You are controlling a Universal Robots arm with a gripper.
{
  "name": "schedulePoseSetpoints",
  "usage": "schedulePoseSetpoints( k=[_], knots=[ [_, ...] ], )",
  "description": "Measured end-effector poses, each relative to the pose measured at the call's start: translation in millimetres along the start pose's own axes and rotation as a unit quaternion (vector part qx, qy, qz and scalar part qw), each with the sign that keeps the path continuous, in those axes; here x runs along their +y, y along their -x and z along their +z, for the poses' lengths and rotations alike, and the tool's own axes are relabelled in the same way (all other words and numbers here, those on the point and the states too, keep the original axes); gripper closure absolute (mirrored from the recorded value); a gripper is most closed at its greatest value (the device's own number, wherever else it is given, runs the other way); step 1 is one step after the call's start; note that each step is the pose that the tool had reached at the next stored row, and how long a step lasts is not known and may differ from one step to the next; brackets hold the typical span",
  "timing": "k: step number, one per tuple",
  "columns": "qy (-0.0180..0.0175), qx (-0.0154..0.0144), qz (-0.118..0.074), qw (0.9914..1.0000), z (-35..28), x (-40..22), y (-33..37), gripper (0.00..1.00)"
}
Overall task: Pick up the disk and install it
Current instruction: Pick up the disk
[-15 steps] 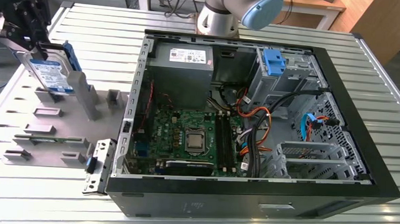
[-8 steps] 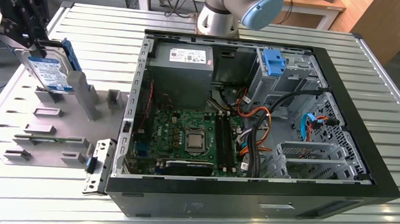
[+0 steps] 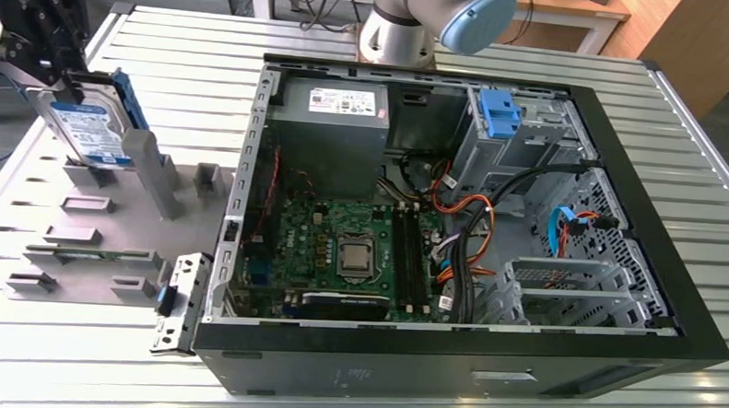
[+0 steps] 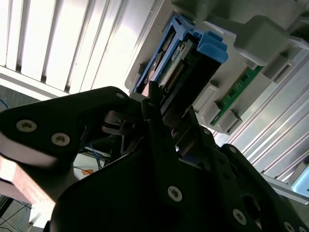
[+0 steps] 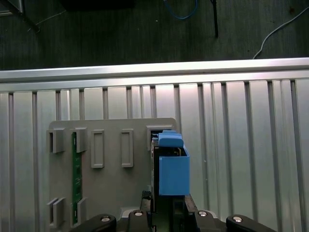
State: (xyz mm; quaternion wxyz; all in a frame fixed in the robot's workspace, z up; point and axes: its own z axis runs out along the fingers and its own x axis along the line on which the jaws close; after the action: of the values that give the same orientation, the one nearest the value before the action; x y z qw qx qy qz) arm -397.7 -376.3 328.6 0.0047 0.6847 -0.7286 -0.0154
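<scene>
In the exterior view we look down from high over the table (image 3: 664,106) and the open computer case (image 3: 456,365). In both wrist views we sit close behind the gripper (image 5: 166,205) (image 4: 164,111), facing the disk (image 5: 173,169) (image 4: 211,48), which stands at the exterior view's far left (image 3: 91,132).

The disk (image 3: 94,129) is silver, with blue rails and a blue-and-white label.

obstacle: grey post (image 3: 156,172) just beside disk (image 3: 91,128) | free: slatted table (image 3: 175,44)
</scene>
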Motion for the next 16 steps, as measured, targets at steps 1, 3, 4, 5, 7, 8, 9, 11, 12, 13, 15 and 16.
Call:
schedulePoseSetpoints(
  k=[1, 3, 4, 5, 7, 8, 9, 11, 12, 13, 15, 16],
  knots=[
    [0.0000, 0.0000, 0.000, 1.00000, -0.6, 0.0, 0.0, 0.65],
    [0.0000, 0.0000, 0.000, 1.00000, -2.2, 0.1, 0.1, 0.65],
    [0.0000, 0.0000, 0.000, 1.00000, -3.1, 0.1, 0.1, 0.65],
    [0.0000, 0.0000, 0.000, 1.00000, -4.1, 0.1, 0.1, 0.65],
    [0.0000, 0.0000, 0.000, 1.00000, -5.7, 0.2, 0.1, 0.65],
    [0.0000, 0.0000, 0.000, 1.00000, -6.6, 0.2, 0.2, 0.65],
    [-0.0001, 0.0000, 0.000, 1.00000, -7.3, 0.2, 0.2, 0.65],
    [-0.0001, -0.0001, 0.000, 1.00000, -9.1, 0.3, 0.4, 0.65],
    [0.0000, 0.0000, 0.000, 1.00000, -10.1, 0.3, 0.5, 0.65],
    [-0.0001, 0.0000, 0.000, 1.00000, -11.1, 0.3, 0.6, 0.65],
    [0.0000, 0.0000, 0.000, 1.00000, -13.8, 0.5, 0.9, 0.65],
    [0.0000, 0.0000, 0.000, 1.00000, -15.1, 0.5, 1.1, 0.65]
  ],
)
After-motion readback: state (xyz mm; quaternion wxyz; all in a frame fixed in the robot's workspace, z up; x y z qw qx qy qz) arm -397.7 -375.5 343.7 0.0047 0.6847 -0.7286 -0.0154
